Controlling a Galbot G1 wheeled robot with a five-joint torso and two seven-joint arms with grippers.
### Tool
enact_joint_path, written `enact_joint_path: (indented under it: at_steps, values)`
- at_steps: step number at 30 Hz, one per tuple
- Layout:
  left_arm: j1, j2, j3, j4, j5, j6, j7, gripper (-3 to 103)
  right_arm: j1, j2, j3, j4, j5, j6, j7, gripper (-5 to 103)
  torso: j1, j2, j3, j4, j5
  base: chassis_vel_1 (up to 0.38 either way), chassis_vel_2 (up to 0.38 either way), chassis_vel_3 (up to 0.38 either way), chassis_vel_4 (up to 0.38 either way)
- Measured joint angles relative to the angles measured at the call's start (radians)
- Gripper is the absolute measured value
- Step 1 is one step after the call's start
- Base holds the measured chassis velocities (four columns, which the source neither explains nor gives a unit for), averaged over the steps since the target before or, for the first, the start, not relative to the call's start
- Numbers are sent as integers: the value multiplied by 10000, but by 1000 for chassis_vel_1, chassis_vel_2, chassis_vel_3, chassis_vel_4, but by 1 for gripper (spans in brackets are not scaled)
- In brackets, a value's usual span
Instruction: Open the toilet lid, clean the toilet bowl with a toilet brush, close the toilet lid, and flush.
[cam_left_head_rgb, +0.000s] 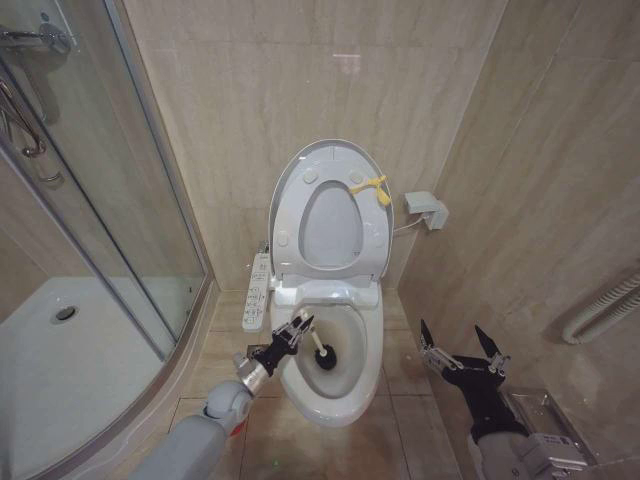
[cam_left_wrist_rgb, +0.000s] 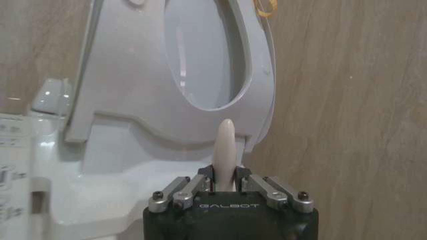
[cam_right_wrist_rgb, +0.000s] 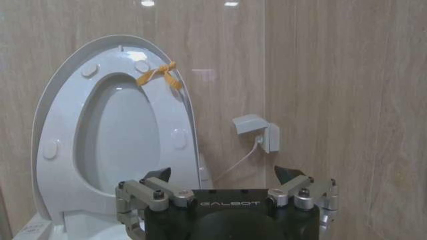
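- step in hand looked like the scrub: lid (cam_left_head_rgb: 340, 160) and seat (cam_left_head_rgb: 330, 225) were both up, leaning on the wall, yellow tag (cam_left_head_rgb: 377, 189) at the top edge.
- left gripper (cam_left_head_rgb: 297, 327) sat at the robot's-left rim of the bowl (cam_left_head_rgb: 335, 395), jaws pinched on the brush (cam_left_head_rgb: 312, 340) handle.
- in the left wrist view the cream handle tip (cam_left_wrist_rgb: 227, 145) stuck out between the closed jaws, pointing toward the raised seat.
- brush ran from the gripper down and inward; dark head (cam_left_head_rgb: 327, 359) was inside the bowl, low near the middle. contact with the ceramic could not be told.
- right gripper (cam_left_head_rgb: 462, 350) hung off to the robot's right of the toilet over the floor, jaws spread, holding nothing. well apart from the bowl.
- button panel (cam_left_head_rgb: 256, 292) lay on the left side of the toilet, just behind the left gripper.
- judgement: lid-open was done; cleaning was under way; close and flush not yet done.
- next move would call for sweeping the head round the inner wall while keeping the pinch firm on a slim handle, which could twist or slip.
- left arm would also need to stay clear of the panel and rim.
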Motion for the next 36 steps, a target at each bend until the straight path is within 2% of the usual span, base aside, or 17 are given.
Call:
enact_joint_path:
  at_steps: [6,8,9,12,13,16,21,32,34,36]
  values:
    - [644,409,-401,-284,189,45,-41,20,0,0,0,-1,0,0,0,100,-1,0,-1,3,2,0,0,0,0]
    - [800,377,-452,-417,-484,192,-236,20,0,0,0,0,0,0,0,100,0,0,0,3,2,0,0,0,0]
    - [800,377,-452,-417,-484,192,-236,20,0,0,0,0,0,0,0,100,0,0,0,3,2,0,0,0,0]
    - [809,165,-381,-815,-1697,649,-678,20,0,0,0,0,0,0,0,100,0,0,-1,-3,3,0,0,0,0]
    - [809,165,-381,-815,-1697,649,-678,20,0,0,0,0,0,0,0,100,0,0,-1,-3,3,0,0,0,0]
    - [710,3,-151,-985,-2491,985,-1011,20,0,0,0,0,0,0,0,100,0,0,-1,-2,4,0,0,0,0]
    - [584,-352,-6,-934,-3190,1040,-1213,20,0,0,0,0,0,0,0,100,0,0,-1,3,6,0,0,0,0]
    - [-362,-1213,-151,-313,-3740,581,-1383,20,0,0,0,0,0,0,0,100,0,0,0,-1,5,0,0,0,0]
    - [-436,-1294,-170,-186,-3720,513,-1357,20,0,0,0,0,0,0,0,100,0,0,0,-2,5,0,0,0,0]
    - [-591,-1424,-197,307,-3226,298,-1184,20,0,0,0,0,0,0,0,100,0,0,0,-1,5,0,0,0,0]
